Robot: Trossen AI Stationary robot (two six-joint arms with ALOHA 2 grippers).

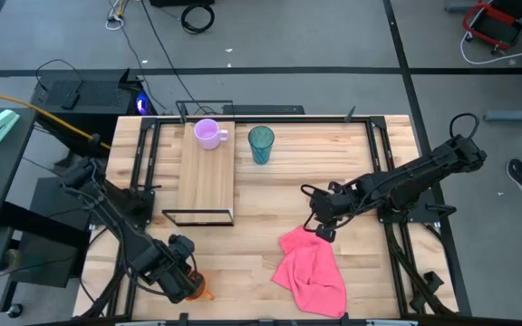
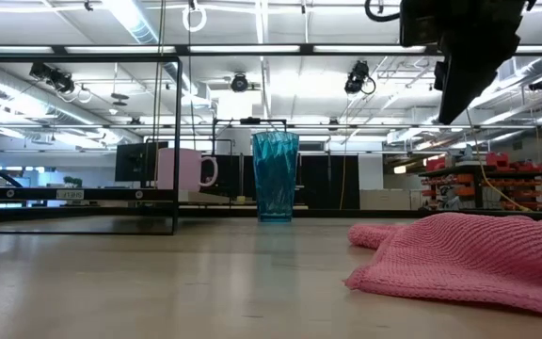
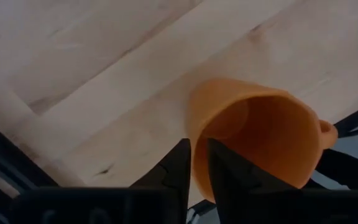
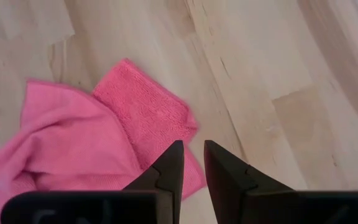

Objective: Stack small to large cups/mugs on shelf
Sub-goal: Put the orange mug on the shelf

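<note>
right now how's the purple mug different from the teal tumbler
The purple mug stands on the shelf; the teal tumbler stands on the table beside it. The mug is short, opaque and has a handle; the tumbler is taller, translucent and has none. Both are upright, with no gripper near them.
</note>
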